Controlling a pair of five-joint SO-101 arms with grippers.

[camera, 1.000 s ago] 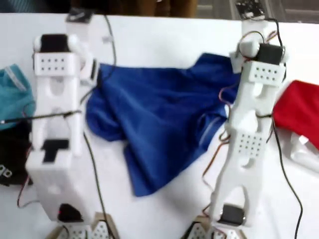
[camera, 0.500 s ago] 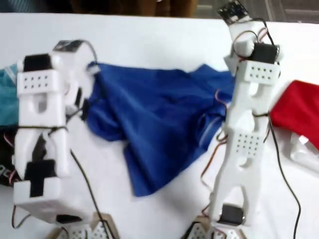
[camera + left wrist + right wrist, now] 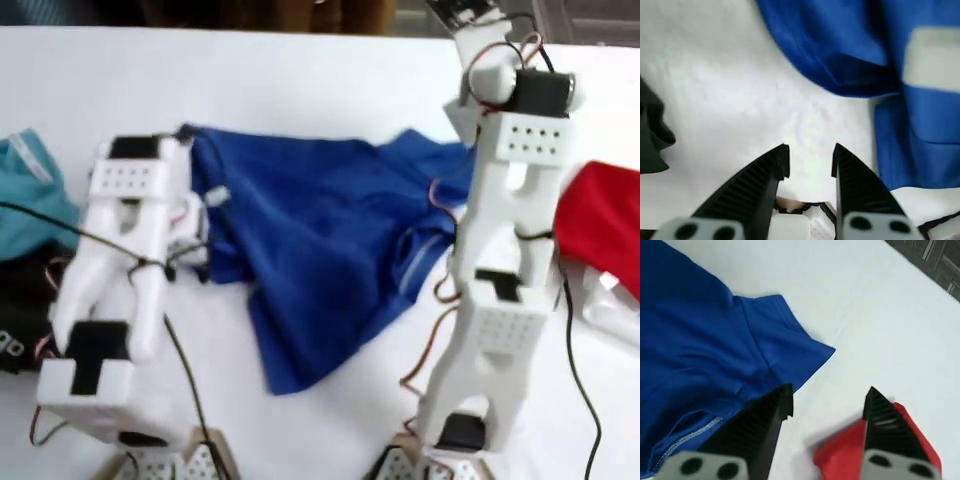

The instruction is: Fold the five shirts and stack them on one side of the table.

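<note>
Both of my arms have shifted in the last half second. The left one has swung inward from the table's left side and now bends low beside the crumpled blue cotton shirt (image 3: 320,240). The right one has stretched farther toward the far edge. That blue shirt lies mid-table between my arms. My left gripper (image 3: 810,152) hangs spread over the bare white table (image 3: 300,70) just beside the shirt's hem, holding nothing. My right gripper (image 3: 830,395) is spread too and empty, between the blue sleeve and the red shirt (image 3: 600,225). Open tabletop lies beyond the blue shirt. A teal shirt (image 3: 30,195) and a black shirt (image 3: 25,300) crowd the left edge.
</note>
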